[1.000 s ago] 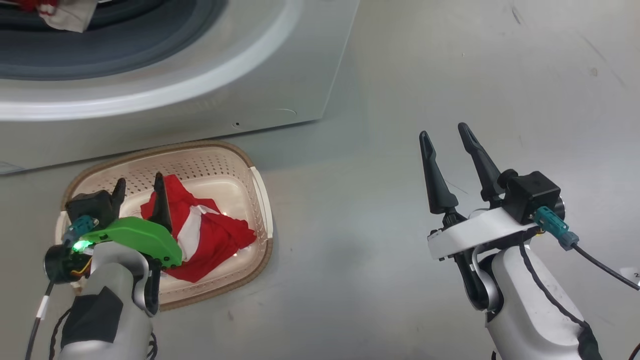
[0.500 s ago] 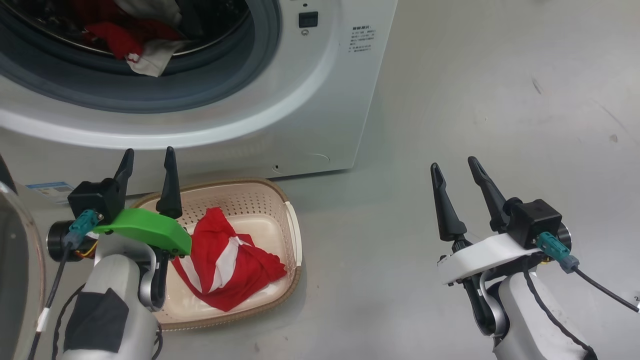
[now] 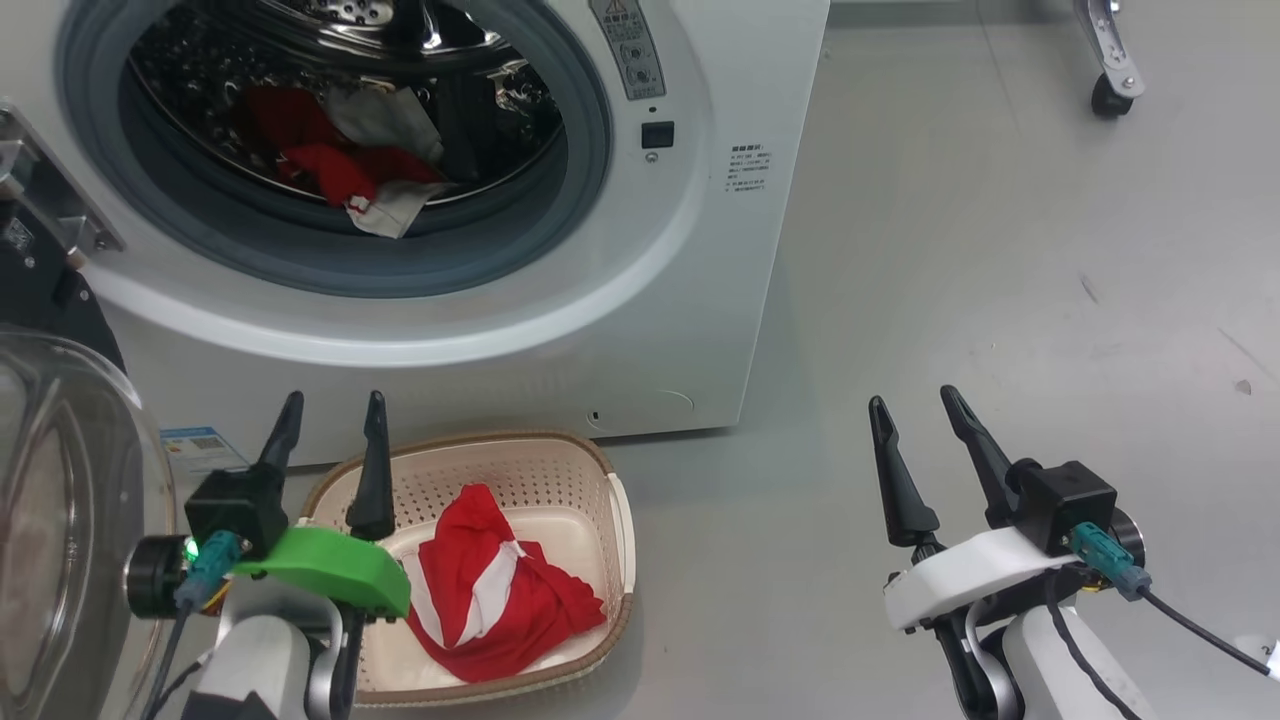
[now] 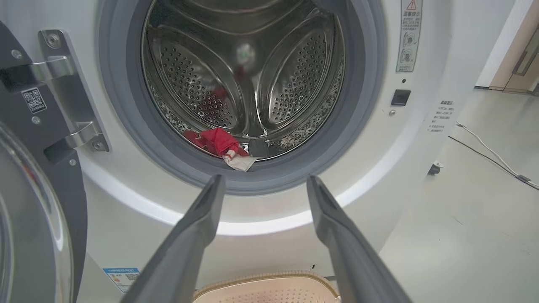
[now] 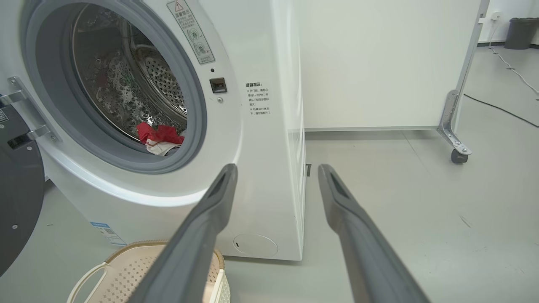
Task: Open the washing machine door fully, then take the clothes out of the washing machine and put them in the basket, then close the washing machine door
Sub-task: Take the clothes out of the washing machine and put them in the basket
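left gripper (image 3: 334,400), right gripper (image 3: 912,398) spread, empty; left faces clothes (image 3: 330,165) in washing machine (image 3: 700,300) (maybe one piece); basket (image 3: 520,472) just below for short drops.

Grey floor (image 3: 950,250) is bearing the washing machine (image 3: 690,300). The basket (image 3: 520,478) is sitting just before its base. A castor (image 3: 1101,100) is standing well off right, and a dark cable (image 5: 501,108) is lying beyond.
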{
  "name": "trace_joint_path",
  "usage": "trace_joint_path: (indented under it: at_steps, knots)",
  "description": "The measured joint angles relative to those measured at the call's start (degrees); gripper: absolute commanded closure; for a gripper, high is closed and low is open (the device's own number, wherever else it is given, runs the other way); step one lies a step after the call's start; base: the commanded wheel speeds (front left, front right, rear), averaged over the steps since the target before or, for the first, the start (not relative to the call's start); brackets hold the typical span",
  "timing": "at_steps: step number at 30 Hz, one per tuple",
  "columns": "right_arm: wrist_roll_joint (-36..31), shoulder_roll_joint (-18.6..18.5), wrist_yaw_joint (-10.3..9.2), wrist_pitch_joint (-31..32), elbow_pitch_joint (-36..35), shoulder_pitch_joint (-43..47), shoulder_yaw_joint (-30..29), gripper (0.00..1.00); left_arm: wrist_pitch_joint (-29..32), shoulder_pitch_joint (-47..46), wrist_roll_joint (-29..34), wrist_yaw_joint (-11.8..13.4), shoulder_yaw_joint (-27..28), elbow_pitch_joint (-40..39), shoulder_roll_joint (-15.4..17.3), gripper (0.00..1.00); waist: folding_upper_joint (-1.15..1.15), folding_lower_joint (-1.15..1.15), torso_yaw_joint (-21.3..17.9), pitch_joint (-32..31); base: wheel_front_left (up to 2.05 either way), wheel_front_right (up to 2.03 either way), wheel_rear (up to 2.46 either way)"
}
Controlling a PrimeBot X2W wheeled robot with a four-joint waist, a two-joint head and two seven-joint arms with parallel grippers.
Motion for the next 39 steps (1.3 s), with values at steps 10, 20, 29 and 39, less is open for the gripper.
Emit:
trace_joint_path:
  at_steps: [10,20,29,39]
  knots:
    - [-0.26,-0.01,-0.07,0.00,0.41,3.64,-0.73,0.00,0.00,7.65,0.10,1.20,-1.46,-4.20,0.02,0.00,0.00,0.00,0.91,-4.70,0.00,0.00,0.00]
    - [-0.58,0.02,-0.08,0.00,0.32,5.86,-0.37,0.00,1.43,13.37,0.10,2.29,-2.45,-9.01,0.08,0.00,0.00,0.00,1.32,-7.34,0.00,0.00,0.00]
    - [-0.59,0.05,-0.10,0.00,0.04,6.67,-0.36,0.00,3.32,16.29,0.26,2.96,-3.02,-13.07,0.12,0.00,0.00,0.00,1.14,-7.57,0.00,0.00,0.00]
    - [-1.02,0.09,-0.53,0.00,-0.35,6.69,-0.26,0.00,4.86,18.19,0.46,3.50,-3.19,-16.99,0.19,0.00,0.00,0.00,1.07,-7.47,0.00,0.00,0.00]
